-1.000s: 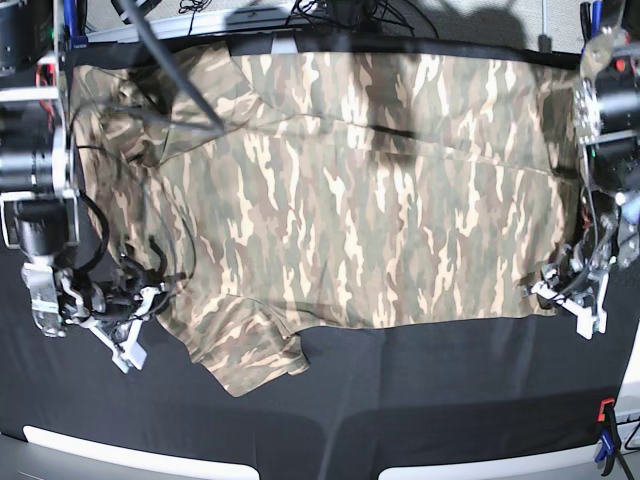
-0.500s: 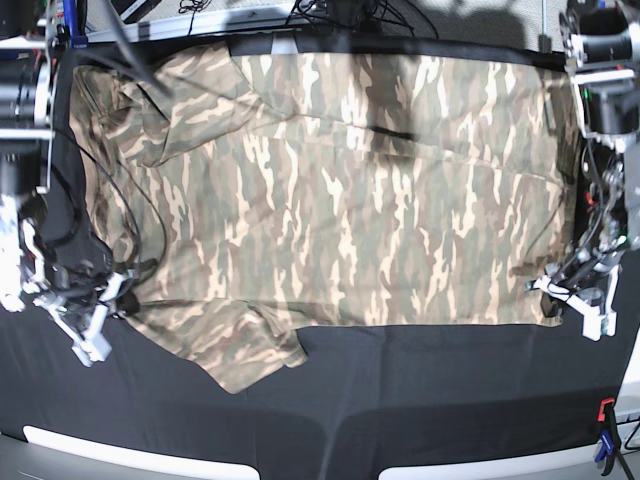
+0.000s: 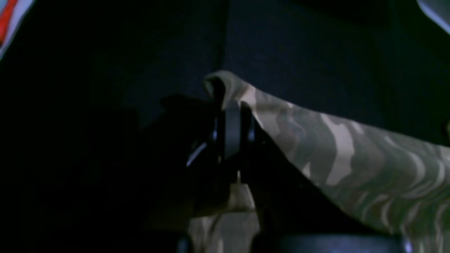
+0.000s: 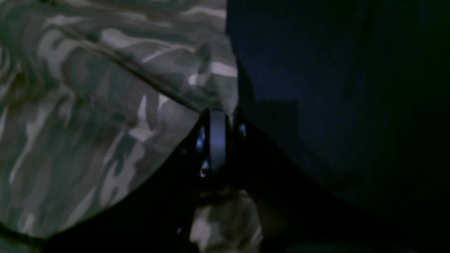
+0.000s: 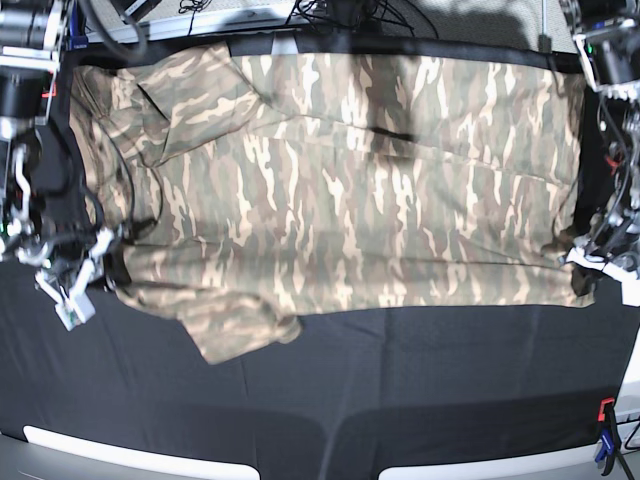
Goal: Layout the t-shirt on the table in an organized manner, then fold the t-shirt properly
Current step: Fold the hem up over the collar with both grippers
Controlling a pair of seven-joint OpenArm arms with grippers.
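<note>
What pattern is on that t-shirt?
The t-shirt has a camouflage print in tan, cream, olive and brown; clearest in the base view.

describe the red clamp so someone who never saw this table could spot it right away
Start at the table, the big surface under black cloth with the t-shirt spread across its far half. Follow the near edge to the corner on the base view's right: the red clamp stands there. Its red top is the only bright colour against that bare black cloth.

Robot lab: black-draped table [image 5: 420,390], edge clamp [image 5: 606,435], cables [image 5: 345,12].
</note>
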